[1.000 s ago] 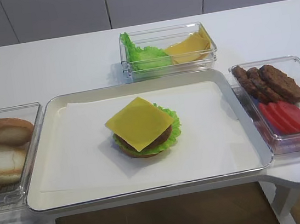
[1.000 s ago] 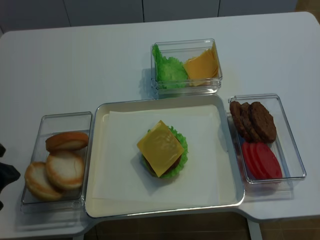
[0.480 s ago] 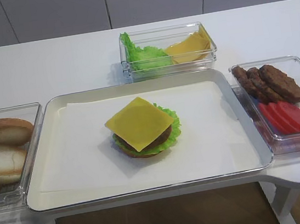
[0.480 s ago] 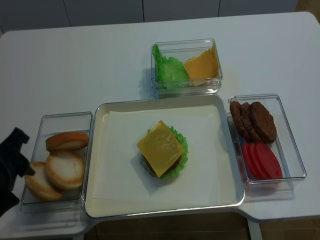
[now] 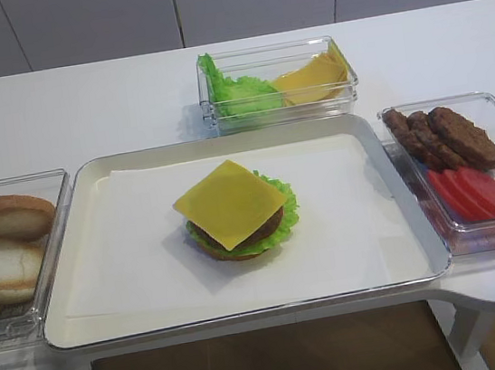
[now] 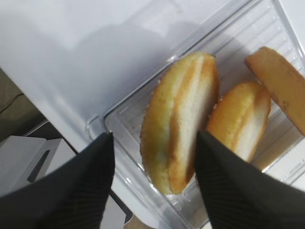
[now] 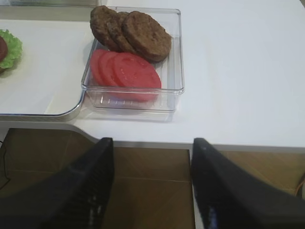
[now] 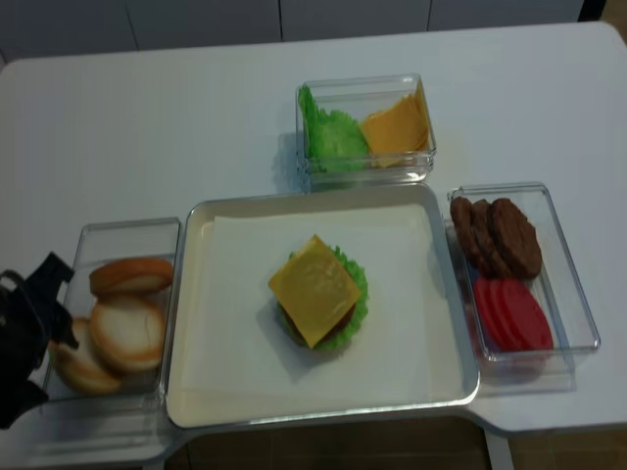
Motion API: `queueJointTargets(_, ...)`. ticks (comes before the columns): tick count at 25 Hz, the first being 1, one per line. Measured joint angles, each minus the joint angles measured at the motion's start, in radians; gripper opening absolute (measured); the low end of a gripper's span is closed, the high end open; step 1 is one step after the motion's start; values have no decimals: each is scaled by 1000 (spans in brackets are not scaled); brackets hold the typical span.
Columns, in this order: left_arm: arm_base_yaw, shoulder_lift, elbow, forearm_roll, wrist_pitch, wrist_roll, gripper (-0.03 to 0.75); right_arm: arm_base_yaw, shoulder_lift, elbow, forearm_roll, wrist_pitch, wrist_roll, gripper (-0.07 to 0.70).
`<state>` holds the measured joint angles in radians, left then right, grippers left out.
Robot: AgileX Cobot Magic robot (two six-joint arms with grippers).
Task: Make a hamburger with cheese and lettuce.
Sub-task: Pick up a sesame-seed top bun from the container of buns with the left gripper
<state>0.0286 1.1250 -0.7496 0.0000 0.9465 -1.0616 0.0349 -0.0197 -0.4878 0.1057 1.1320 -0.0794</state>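
I see left gripper (image 6: pixel 152 183) jaws wide over bun halves (image 6: pixel 183 119) in bin; hamburger (image 8: pixel 318 294) well apart on tray (image 8: pixel 431 392). Right gripper (image 7: pixel 150 188) jaws wide, empty.

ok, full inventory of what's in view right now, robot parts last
hamburger: 1, open stack with no top bun, centre of the paper-lined tray
square yellow cheese slice: 1, top of the stack
frilly green lettuce leaf: 1, rim around the brown patty
white metal tray: 1, table middle
pale bun halves: 3, golden-edged, clear box left of the tray
loose lettuce heap: 1, green, rear clear box, left half
stacked cheese slices: several, yellow, same box, right half
dark brown patties: 3, right clear box, far end
tomato slices: about 3, red, same box, near end
left hand: black, open, over the bun box
right hand: black, open, off the table's front edge
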Motion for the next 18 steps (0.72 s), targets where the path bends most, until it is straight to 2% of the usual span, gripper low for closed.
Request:
queueJointTargets(8,51,49,-1,-68,-23,128,405,0,0,0,0,0,0,392)
queueJointTargets(18,51,104,-7,-83,-39,147,403,0,0,0,0,-2,0,391)
